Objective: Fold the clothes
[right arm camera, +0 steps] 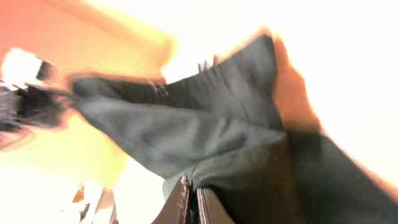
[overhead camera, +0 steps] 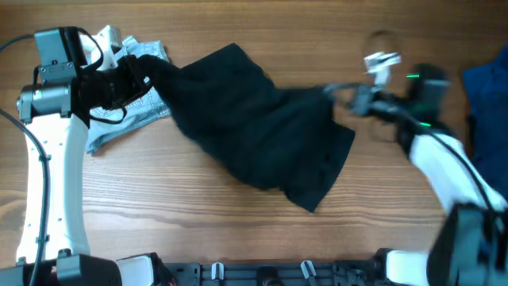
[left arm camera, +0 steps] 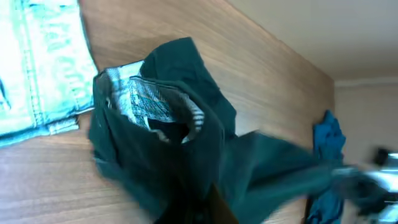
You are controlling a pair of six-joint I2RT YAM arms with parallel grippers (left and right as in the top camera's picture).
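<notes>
The black shorts [overhead camera: 254, 131] hang stretched across the middle of the table, lifted at both ends. My left gripper [overhead camera: 145, 77] is shut on their left end, above the denim. My right gripper [overhead camera: 340, 94] is shut on their right end. In the left wrist view the shorts [left arm camera: 186, 155] fill the centre with a pale pocket lining [left arm camera: 146, 106] turned out, and the left gripper [left arm camera: 211, 211] is buried in dark fabric at the bottom edge. In the blurred right wrist view the right gripper [right arm camera: 193, 202] has its two fingers pressed together on a fold of the shorts [right arm camera: 205, 137].
A light-blue denim garment [overhead camera: 119, 119] lies at the far left, partly under the shorts, and shows in the left wrist view [left arm camera: 37, 68]. A royal-blue cloth [overhead camera: 486, 87] lies at the right edge of the table. Bare wooden table [overhead camera: 198, 222] runs along the front.
</notes>
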